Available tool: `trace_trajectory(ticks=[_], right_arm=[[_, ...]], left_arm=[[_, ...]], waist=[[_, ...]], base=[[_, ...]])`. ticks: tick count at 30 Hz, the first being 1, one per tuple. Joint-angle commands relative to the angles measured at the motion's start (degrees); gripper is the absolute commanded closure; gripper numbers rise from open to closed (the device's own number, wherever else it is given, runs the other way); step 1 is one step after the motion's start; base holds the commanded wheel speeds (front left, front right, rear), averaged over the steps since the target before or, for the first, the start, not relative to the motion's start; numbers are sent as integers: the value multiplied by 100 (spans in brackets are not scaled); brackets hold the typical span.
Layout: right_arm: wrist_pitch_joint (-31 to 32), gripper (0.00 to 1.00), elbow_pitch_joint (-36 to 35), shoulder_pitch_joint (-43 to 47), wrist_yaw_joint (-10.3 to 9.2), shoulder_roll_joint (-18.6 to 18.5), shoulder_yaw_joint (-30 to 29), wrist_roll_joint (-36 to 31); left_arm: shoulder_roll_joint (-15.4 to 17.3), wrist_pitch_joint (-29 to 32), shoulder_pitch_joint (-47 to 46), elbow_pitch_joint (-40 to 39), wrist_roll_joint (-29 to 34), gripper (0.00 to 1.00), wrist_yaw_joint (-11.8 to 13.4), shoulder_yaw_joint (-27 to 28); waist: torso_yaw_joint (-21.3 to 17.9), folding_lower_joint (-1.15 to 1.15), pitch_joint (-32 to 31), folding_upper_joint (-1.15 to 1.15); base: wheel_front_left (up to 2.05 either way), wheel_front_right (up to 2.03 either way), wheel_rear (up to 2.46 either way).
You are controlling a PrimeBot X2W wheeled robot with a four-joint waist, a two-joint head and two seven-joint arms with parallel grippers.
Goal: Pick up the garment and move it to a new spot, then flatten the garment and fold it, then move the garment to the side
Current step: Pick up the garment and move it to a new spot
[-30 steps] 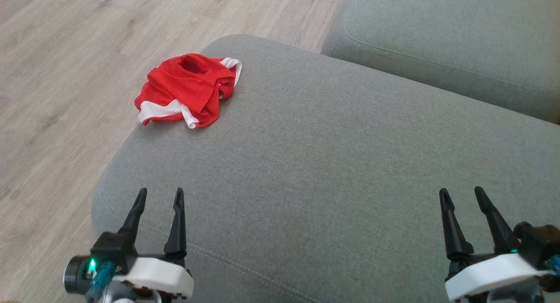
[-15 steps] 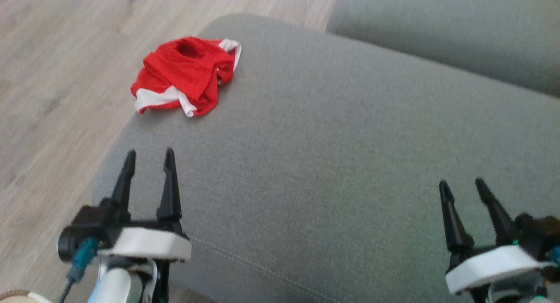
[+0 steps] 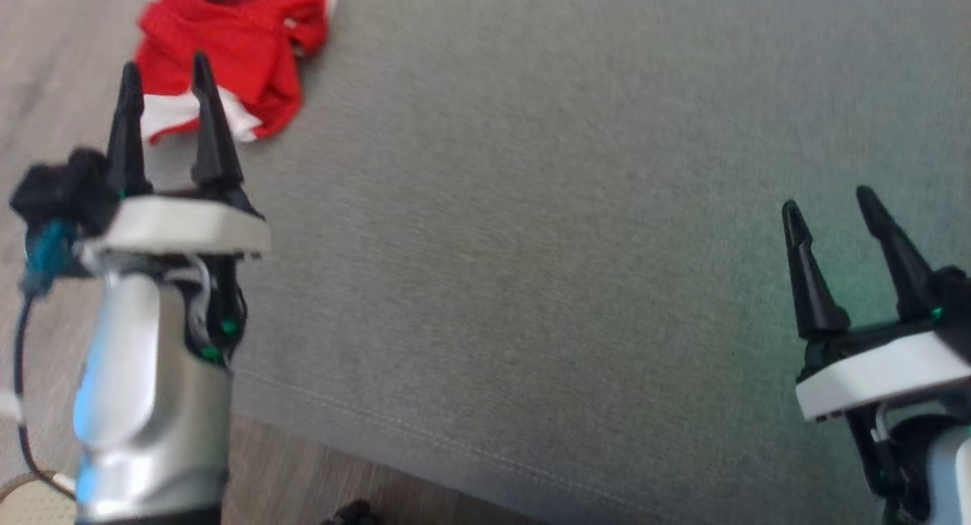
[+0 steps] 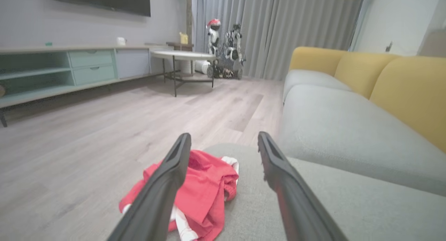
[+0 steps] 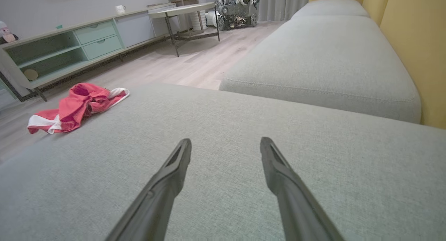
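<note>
Garment (image 3: 227, 24) bunched in red-and-white heap at far-left corner of cushion (image 3: 531, 244), hard by left edge w/ floor (image 4: 87, 129) beyond. No strong long axis; if anything stretched a bit along that left edge, white band at near end, dark hollow at far end. L gripper (image 3: 164, 61) nearer by far: raised above cushion's left side, fingers spread, nothing betw. them, pointing straight at heap. In head view, tips overlapping near white band; in L wrist view, heap ahead and below, mostly behind left finger, so slightly off centre line toward left edge. No contact apparent, prob. hovering short of cloth, though height hard to judge. R gripper (image 3: 828, 198) likewise wide open and empty, over near-right part of cushion, well apart from heap w/ bare grey fabric betw. Judgement: pick-up step, task barely begun; a job for L arm, forward and down w/ small nudge toward left edge to centre heap betw. fingers before closing. Risk: pinching only top fold, or pushing cloth off corner onto floor.
</note>
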Motion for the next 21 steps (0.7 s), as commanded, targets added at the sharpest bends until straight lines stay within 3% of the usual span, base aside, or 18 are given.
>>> trace_trajectory(ticks=[1,13,21], right_arm=[[34,0,-270,-177,-5,-96,130,12],[2,0,-284,-423,-5,-260,211,125],[35,0,-319,-465,-5,-342,221,180]], left_arm=[[173,-27,-360,161,74,0,-86,326],[839,29,-1840,4053,155,0,-525,654],[1047,71,-2404,5226,117,0,-583,619]], waist=[[-347,-1,473,0],[-815,-1,969,0],[-962,-1,1194,0]], base=[[0,0,0],[0,0,0],[0,0,0]])
